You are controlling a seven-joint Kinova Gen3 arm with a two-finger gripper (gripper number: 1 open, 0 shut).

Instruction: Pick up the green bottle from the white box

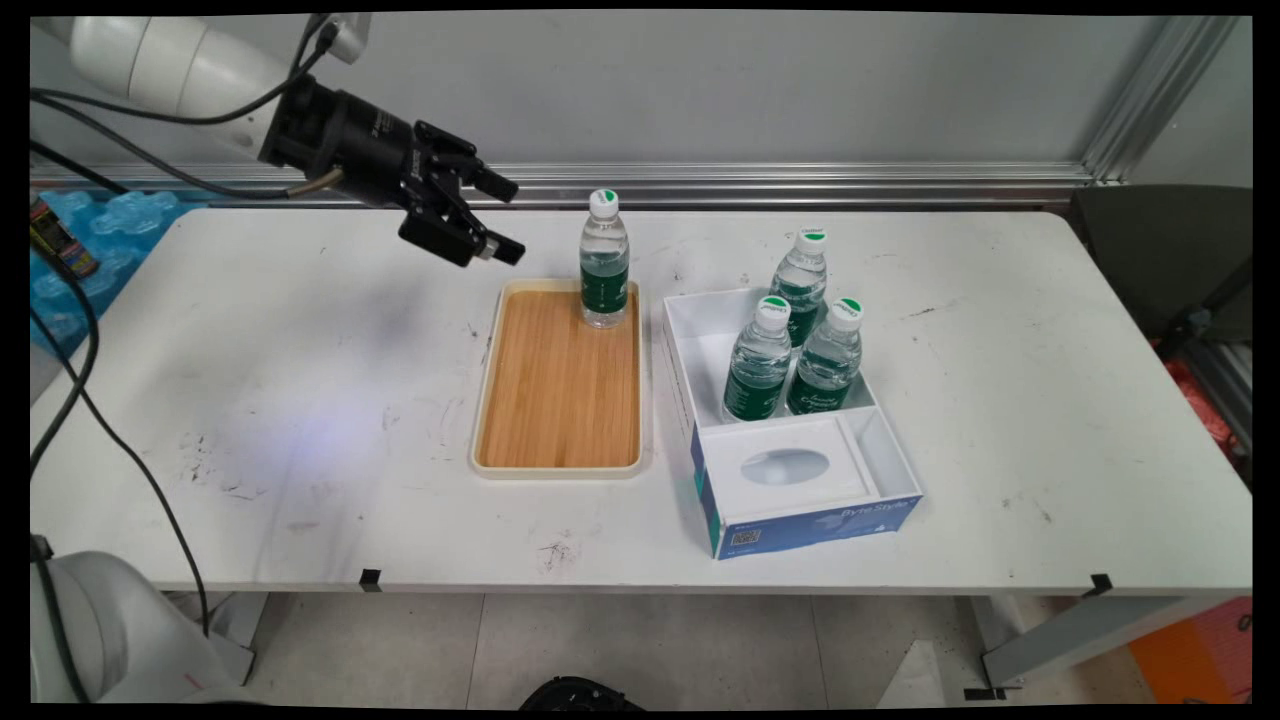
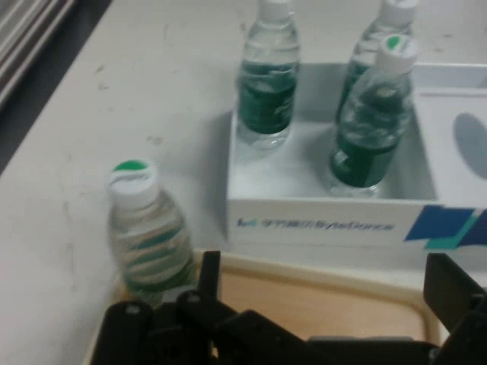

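Observation:
My black gripper hangs open and empty above the table, just left of the wooden tray's far end. Closest to it is a water bottle with a green label and white cap, upright in the far right corner of the tray. In the hand view the same bottle stands at lower left, ahead of the fingers, with the tray's rim below. Three more bottles stand in the white box's far compartment.
The white box with a blue front sits right of the tray, its near compartment holding a white insert with an oval hollow. Black cables hang at the left. A dark chair stands past the table's right end.

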